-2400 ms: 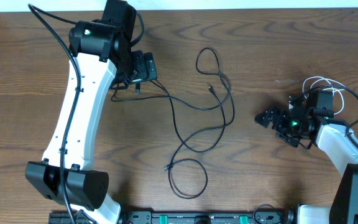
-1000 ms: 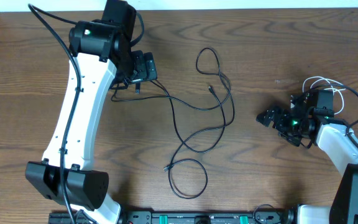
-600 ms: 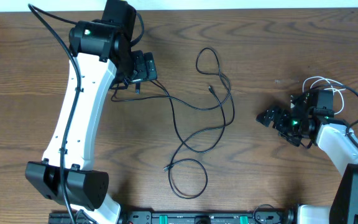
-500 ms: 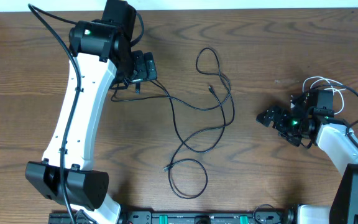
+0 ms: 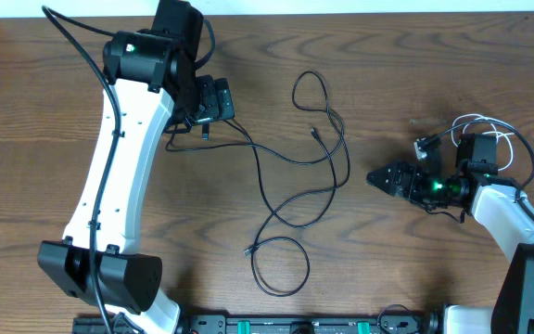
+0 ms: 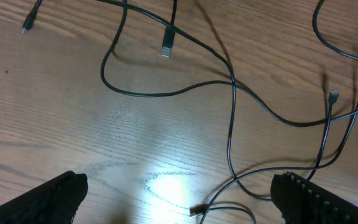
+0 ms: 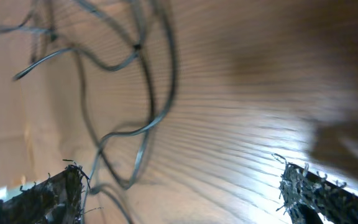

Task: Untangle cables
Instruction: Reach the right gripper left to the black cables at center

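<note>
On the left side of the brown wooden desk [image 5: 17,186], the white left arm [image 5: 109,176] stretches toward the far edge. The left gripper [image 5: 213,100] hangs over one end of the black cables [image 5: 297,160]. Its jaws stand wide open and hold nothing. In the left wrist view, the strands and a USB plug [image 6: 166,46] lie flat on the wood beyond the fingertips.

The black cables sprawl across the middle of the desk in loose loops that cross one another.

Further right, the right gripper [image 5: 378,178] points left toward those loops but sits apart from them, with its jaws spread wide and empty. Its wrist view is blurred. The white cable [image 5: 476,119] curls beside the right wrist near the desk's right edge.
</note>
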Robot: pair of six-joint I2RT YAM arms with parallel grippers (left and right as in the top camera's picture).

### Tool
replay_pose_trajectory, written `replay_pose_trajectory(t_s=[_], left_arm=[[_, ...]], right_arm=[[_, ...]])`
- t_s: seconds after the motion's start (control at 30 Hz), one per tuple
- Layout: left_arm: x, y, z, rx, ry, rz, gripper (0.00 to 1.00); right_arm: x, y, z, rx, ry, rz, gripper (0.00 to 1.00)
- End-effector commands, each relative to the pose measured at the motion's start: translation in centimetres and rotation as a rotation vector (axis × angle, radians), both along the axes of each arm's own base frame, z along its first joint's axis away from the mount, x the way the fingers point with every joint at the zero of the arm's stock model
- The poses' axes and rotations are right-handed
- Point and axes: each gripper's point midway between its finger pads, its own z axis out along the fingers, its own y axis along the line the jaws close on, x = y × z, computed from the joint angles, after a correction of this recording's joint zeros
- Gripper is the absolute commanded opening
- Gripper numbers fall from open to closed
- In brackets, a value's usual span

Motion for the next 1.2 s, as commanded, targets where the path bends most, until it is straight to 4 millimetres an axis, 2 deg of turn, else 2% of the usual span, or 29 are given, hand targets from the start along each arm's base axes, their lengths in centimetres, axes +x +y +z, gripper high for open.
replay_pose_trajectory(t_s=[0.0, 0.1, 0.23, 0.5, 0.53, 0.73, 1.17], left_arm=[[0.2, 0.4, 0.6, 0.009, -0.019, 0.017, 0.99], [0.2, 0.4, 0.6, 0.009, -0.019, 0.017, 0.99], [0.2, 0.4, 0.6, 0.009, -0.019, 0.017, 0.99], [0.2, 0.4, 0.6, 0.009, -0.019, 0.017, 0.99], [0.2, 0.4, 0.6, 0.009, -0.019, 0.017, 0.99], [0.3, 0.8, 0.6, 0.036, -0.024, 0.02, 0.99], [0.4, 0.5, 0.6, 0.019, -0.025, 0.02, 0.99]], right_arm=[[-0.5, 2.0, 1.7, 0.105, -0.11, 0.131, 0.98], [-0.6, 2.6, 2.5, 0.145, -0.155, 0.173, 0.97], [-0.7, 3.3, 2.8, 0.154, -0.186, 0.21, 0.89], [-1.7, 7.6, 2.9, 0.133, -0.247, 0.377, 0.82], [-2.0, 8.7, 3.0, 0.135, -0.266, 0.417, 0.8], [-3.2, 12.4, 2.8, 0.097, -0.315, 0.536, 0.8], [-4.6, 16.3, 1.6, -0.027, -0.371, 0.639, 0.85]])
